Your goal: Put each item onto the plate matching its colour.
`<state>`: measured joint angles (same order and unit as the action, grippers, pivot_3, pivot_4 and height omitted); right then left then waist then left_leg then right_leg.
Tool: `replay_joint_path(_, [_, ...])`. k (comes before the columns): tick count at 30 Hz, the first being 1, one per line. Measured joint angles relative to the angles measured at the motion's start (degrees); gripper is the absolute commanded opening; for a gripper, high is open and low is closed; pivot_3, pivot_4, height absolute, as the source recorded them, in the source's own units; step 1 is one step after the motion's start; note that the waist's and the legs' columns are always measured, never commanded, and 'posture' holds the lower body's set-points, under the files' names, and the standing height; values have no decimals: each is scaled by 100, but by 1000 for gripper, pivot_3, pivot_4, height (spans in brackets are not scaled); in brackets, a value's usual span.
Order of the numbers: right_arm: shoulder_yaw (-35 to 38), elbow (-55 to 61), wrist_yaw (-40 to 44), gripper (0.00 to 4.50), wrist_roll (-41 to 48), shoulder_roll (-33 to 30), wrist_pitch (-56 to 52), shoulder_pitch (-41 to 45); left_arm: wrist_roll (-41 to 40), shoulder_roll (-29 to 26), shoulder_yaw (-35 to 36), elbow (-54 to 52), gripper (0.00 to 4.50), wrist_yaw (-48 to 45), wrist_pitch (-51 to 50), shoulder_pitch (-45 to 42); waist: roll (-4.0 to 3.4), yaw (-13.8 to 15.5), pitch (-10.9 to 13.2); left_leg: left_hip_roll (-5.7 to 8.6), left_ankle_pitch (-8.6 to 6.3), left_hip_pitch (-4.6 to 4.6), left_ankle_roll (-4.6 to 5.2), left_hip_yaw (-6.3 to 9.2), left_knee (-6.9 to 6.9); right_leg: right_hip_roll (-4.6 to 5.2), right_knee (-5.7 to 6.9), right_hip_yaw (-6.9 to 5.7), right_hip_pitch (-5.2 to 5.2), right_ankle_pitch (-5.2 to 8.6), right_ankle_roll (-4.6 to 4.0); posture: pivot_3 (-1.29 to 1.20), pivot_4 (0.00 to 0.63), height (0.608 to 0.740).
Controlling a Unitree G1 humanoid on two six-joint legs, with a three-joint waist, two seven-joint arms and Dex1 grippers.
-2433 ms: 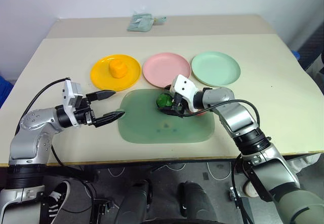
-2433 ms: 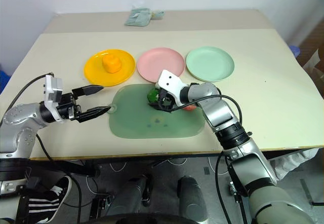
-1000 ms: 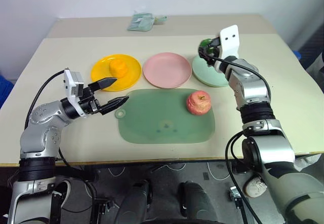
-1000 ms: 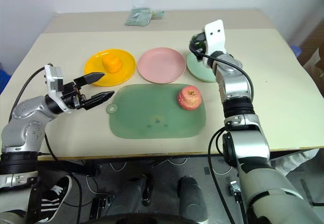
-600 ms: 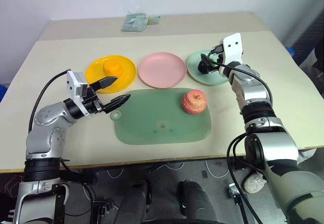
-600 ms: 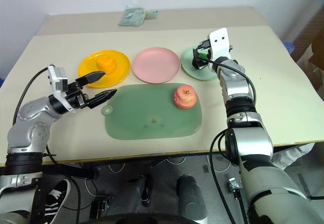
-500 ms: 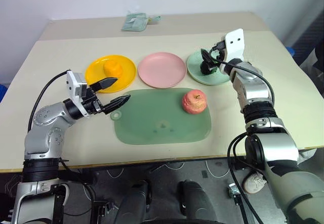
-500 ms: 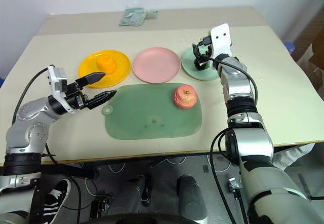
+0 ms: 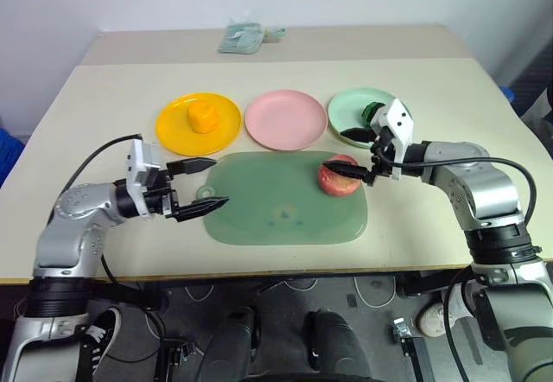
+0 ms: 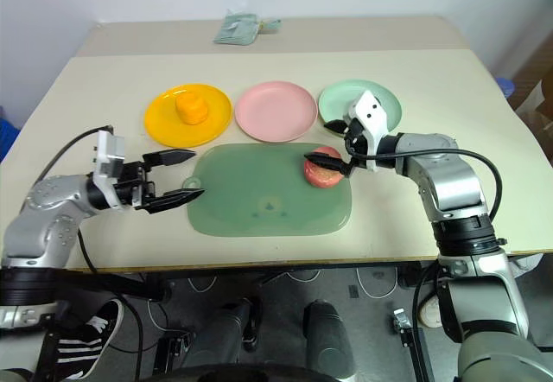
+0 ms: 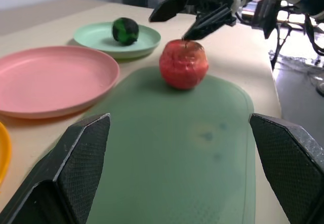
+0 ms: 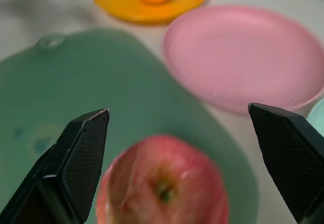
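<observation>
Resting now on the pale mint green plate (image 9: 367, 110), the small dark green fruit (image 9: 372, 109) has left the right gripper (image 9: 346, 150), which a second ago carried it above that plate. The gripper has since drawn back toward the mat (image 9: 285, 199) and its fingers have spread wide, empty. One fingertip (image 9: 333, 169) lies at the top of the red-pink apple (image 9: 340, 175), the other hangs over the near edge of the mint plate; contact with the apple cannot be judged. The apple sits where it was, on the far right corner of the translucent green mat, just in front of the gap between the pink plate (image 9: 285, 119) and the mint one. The pink plate is bare. The orange-yellow fruit (image 9: 203, 116) stays on the yellow plate (image 9: 198, 124).

The right forearm reaches in from the right, pointing leftward and slightly down. The left gripper (image 9: 204, 184) hovers at the mat's left edge, pointing level toward the right, fingers fully apart and holding nothing, slightly nearer the robot than before.
</observation>
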<state>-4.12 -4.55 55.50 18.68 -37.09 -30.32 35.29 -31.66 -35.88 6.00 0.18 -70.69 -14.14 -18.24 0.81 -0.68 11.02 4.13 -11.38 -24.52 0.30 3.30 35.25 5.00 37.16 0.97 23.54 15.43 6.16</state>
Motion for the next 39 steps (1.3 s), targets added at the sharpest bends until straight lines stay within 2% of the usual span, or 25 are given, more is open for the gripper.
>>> replay_joint_path(8, [-243, -9, 12, 4473, -340, 0, 239, -331, 115, 217, -88, 21, 4500, 160, 126, -32, 2, -8, -2, -1, 0, 2, 0, 0, 1, -1, 2, -1, -2, 0, 0, 0, 150, 740])
replay_joint_path(11, [-281, -18, 18, 3684, -436, 4, 327, -330, 119, 234, -88, 21, 4500, 209, 138, -36, 4, -3, -3, -1, 0, 4, 0, 2, 2, -2, 1, -2, -6, 0, 0, 0, 150, 740])
replay_joint_path(13, [-270, -35, 11, 3312, -435, 41, 304, -295, 120, 231, -86, 21, 4500, 211, 150, -35, 6, -3, -4, -1, 0, 5, 0, 2, 4, -2, 1, -3, -8, 0, 0, 0, 150, 740])
replay_joint_path(18, [-108, -78, -127, 3295, -126, 517, -72, -88, 119, 241, 5, 156, 4500, 372, 227, -55, 3, -28, -2, -1, 1, 3, 0, 2, 2, -3, 5, -1, 1, 0, 0, 0, 150, 740])
replay_joint_path(21, [64, -276, -466, 3295, -11, 959, 70, 430, 140, 285, 176, 286, 4500, 706, 263, -75, 2, -37, -1, -1, 1, 3, -1, 1, 2, -4, 6, 0, 1, 0, 1, 0, 150, 740])
replay_joint_path(23, [136, -750, -930, 3295, -183, 1262, 532, 1008, 114, 337, 277, 306, 4500, 913, 244, -96, 2, -24, -2, 0, 1, 3, -1, 2, 3, -5, 7, -2, 1, -1, 1, 0, 150, 740])
replay_joint_path(25, [208, -1718, -1580, 3295, -554, 1564, 1184, 1737, 134, 434, 340, 315, 4500, 1218, 230, -108, 3, -9, -2, 2, 2, 3, -2, 2, 3, -5, 8, -5, 0, -1, 1, 0, 150, 740])
replay_joint_path(28, [137, -2941, -2150, 3295, -1070, 1851, 2012, 2329, 323, 476, 373, 350, 4500, 1517, 278, -66, 7, -11, -4, 5, 2, 3, -3, 1, -2, -6, 7, -8, 2, -1, 1, 0, 150, 740])
replay_joint_path(33, [-158, -5034, -2635, 3295, -1689, 2590, 3141, 2783, 500, 710, 355, 314, 4500, 1941, 319, -51, 6, -55, -4, 4, 12, 3, -18, 0, -6, -22, 11, -6, 7, -1, 1, 0, 150, 740])
replay_joint_path(35, [-245, -5535, -2731, 3295, -1874, 2735, 3399, 2846, 547, 737, 357, 300, 4500, 2106, 322, -48, 5, -48, -3, 3, 17, 2, -28, 1, -5, -23, 12, -6, 8, -1, 0, 0, 150, 740])
replay_joint_path(37, [-190, -5861, -2666, 4240, -1886, 2783, 3494, 2898, 569, 737, 383, 258, 4500, 2208, 324, -8, 4, -40, -3, 4, 18, 2, -29, 1, -5, -23, 12, -6, 7, -1, 0, 0, 150, 740])
replay_joint_path(38, [-116, -5905, -2534, 4484, -1844, 2783, 3502, 2901, 587, 737, 383, 192, 4500, 2239, 329, 39, 4, -42, -3, 4, 17, 2, -28, 1, -5, -23, 11, -5, 6, -1, 1, 0, 150, 740])
replay_joint_path(39, [-81, -5909, -2418, 4484, -1825, 2776, 3537, 2902, 608, 737, 381, 143, 4500, 2247, 334, 79, 4, -47, -3, 4, 17, 2, -28, 1, -5, -24, 12, -5, 6, -1, 1, 0, 150, 740])
